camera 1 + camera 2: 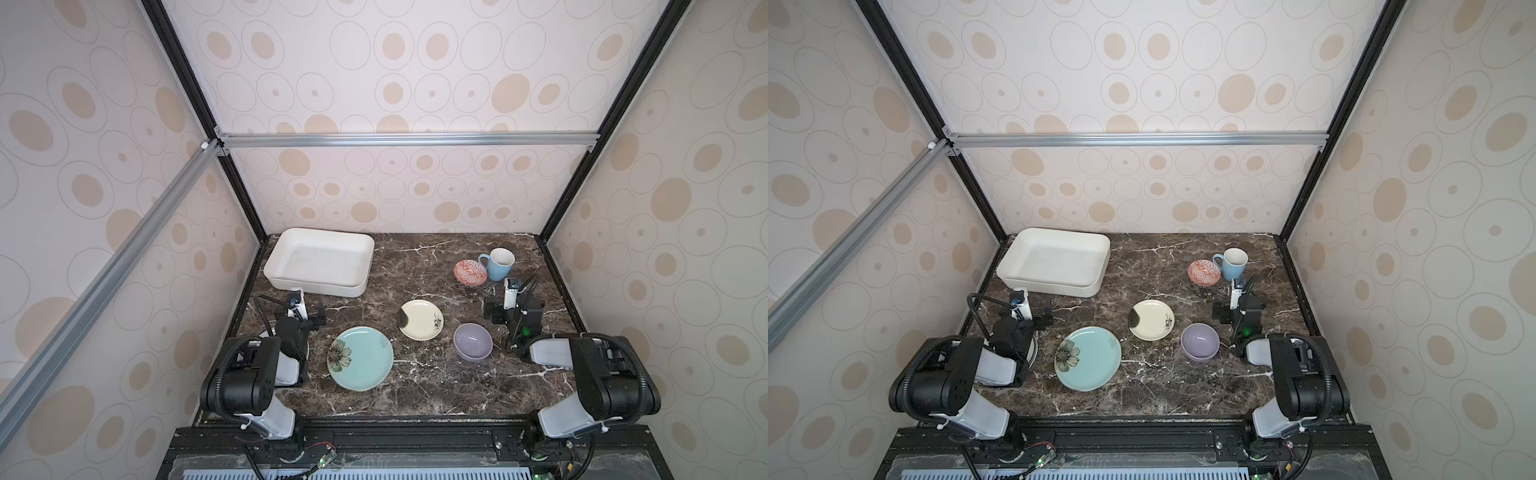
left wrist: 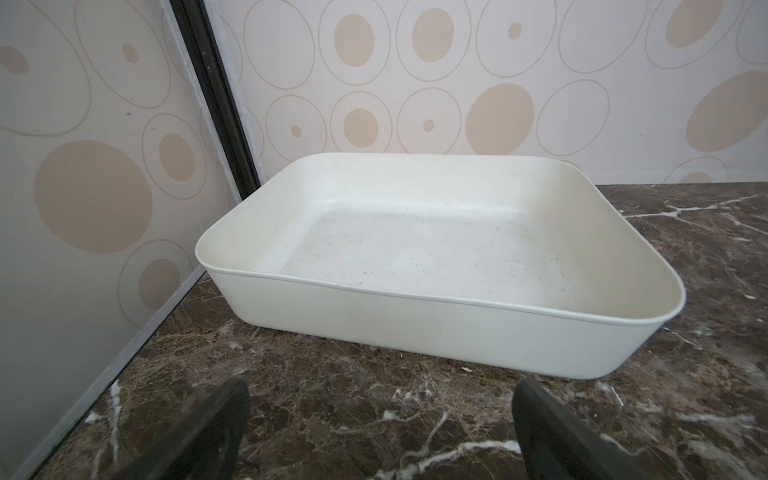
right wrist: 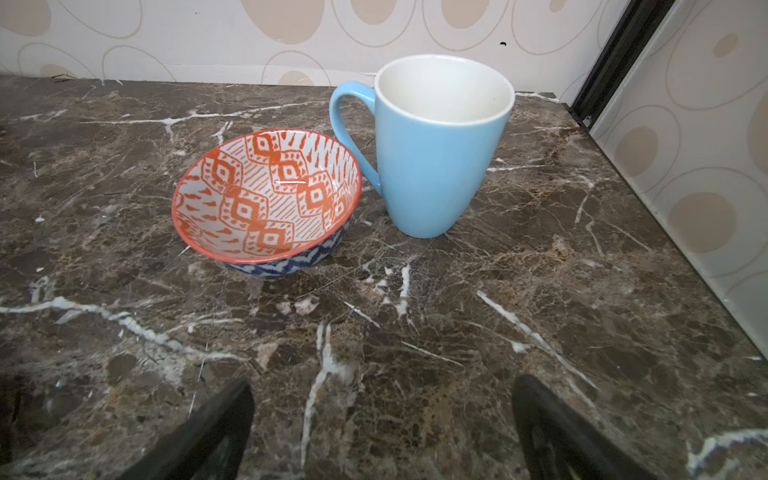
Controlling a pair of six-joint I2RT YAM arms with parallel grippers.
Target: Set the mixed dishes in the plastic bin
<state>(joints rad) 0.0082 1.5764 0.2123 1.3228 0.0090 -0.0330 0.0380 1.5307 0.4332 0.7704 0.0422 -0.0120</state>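
Observation:
The empty white plastic bin [image 1: 316, 286] [image 2: 436, 328] stands at the back left. My left gripper [image 1: 301, 309] [image 2: 382, 386] is open just in front of its near wall, holding nothing. A teal flower plate [image 1: 360, 358], a small cream plate [image 1: 420, 320] and a lavender bowl [image 1: 473, 341] lie across the table's middle. At the back right a red-patterned bowl [image 1: 470, 272] [image 3: 266, 195] leans beside the upright light-blue mug [image 1: 498, 264] [image 3: 436, 166]. My right gripper [image 1: 513, 301] [image 3: 382, 386] is open and empty, a short way in front of those two.
Patterned walls close in the dark marble table [image 1: 415, 386] on three sides, with black frame posts at the back corners. A pale curved plate rim [image 1: 1034, 349] shows under my left arm. Both arm bases sit at the front edge.

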